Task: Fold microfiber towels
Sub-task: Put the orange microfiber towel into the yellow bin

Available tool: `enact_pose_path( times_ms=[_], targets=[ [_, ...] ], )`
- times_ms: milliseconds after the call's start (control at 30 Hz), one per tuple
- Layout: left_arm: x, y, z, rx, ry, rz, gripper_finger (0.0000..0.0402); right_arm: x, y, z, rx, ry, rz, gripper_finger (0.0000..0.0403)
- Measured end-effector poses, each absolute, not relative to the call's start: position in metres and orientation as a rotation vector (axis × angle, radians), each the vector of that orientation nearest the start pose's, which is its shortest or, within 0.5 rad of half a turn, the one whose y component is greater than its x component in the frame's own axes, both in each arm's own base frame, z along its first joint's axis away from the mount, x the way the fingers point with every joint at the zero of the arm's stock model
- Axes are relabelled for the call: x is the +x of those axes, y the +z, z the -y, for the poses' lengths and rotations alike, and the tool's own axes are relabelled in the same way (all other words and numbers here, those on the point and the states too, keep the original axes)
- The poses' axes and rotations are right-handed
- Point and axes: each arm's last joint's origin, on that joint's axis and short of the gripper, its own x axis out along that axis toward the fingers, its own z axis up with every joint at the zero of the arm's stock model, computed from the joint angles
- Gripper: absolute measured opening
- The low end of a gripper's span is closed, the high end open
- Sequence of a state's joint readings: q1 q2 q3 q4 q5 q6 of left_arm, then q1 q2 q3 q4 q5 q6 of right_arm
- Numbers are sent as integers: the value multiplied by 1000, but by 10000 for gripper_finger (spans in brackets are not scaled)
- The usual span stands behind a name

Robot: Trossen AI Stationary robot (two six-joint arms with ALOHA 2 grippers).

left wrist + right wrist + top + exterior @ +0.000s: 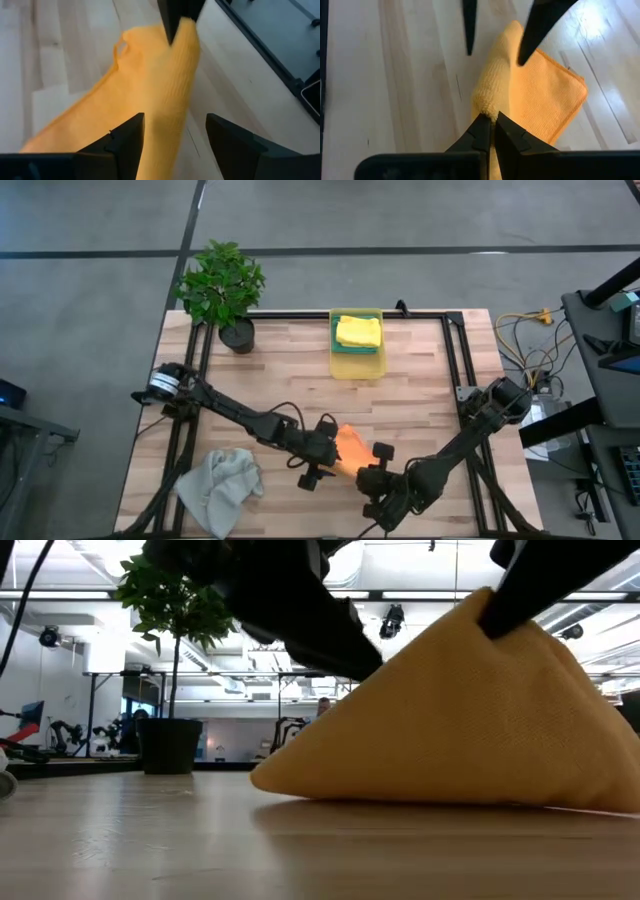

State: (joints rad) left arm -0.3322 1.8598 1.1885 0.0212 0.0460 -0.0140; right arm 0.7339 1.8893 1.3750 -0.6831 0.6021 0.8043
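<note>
**Orange towel tented between the two arms, mid-fold**

The orange towel (350, 448) sits near the front middle of the bench (420, 380), raised into a peak instead of lying flat. The low view shows it as a tent: the lower edge rests on the wood and the top is drawn up to a point. That shape suggests a fold in progress, with one edge lifted so it can be carried over the rest of the cloth.

The right gripper (492, 131) has its jaws pressed together on a bunched ridge of the orange towel, and the cloth fans out beyond the jaws down to the bench. This pinch appears to be what holds the peak up.

The left gripper (175, 132) has its jaws partly open, with a ridge of the orange cloth running between them. Neither finger appears to press on it, so the left arm is judged to grip nothing, whether it is about to take hold or has let go. Beyond its jaws, the right arm's dark fingers meet the cloth at its far end.

Elsewhere, the light grey towel (222, 488) lies crumpled and unfolded at the left arm's side of the bench, well apart from both jaws. A folded yellow towel (358, 331) rests on a teal towel (356, 348) in the yellow bin (357, 367) at the far edge, beside a potted plant (222, 285).
</note>
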Motion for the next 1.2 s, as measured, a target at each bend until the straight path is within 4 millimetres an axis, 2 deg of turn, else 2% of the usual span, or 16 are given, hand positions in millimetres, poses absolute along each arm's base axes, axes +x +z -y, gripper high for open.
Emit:
enact_pose_path(
  times_ms=[300, 433, 533, 733, 800, 1067, 1200],
  targets=[
    [379, 180, 137, 86, -363, -689, 197, 294, 203, -242, 23, -254, -877, 9],
    [380, 179, 137, 92, -344, -691, 179, 293, 206, -242, 33, -248, -870, 9],
    [380, 180, 136, 98, -328, -690, 142, 293, 210, -241, 42, -244, -862, 9],
    [380, 188, 136, 92, -337, -668, 33, 291, 218, -240, 55, -237, -849, 9],
    [380, 191, 137, 89, -342, -660, 9, 290, 220, -239, 54, -236, -848, 9],
    [373, 204, 130, 87, -335, -684, 2, 285, 233, -234, 43, -237, -830, 28],
    [369, 213, 119, 83, -310, -709, 1, 277, 250, -225, 75, -284, -785, 53]
  ],
)
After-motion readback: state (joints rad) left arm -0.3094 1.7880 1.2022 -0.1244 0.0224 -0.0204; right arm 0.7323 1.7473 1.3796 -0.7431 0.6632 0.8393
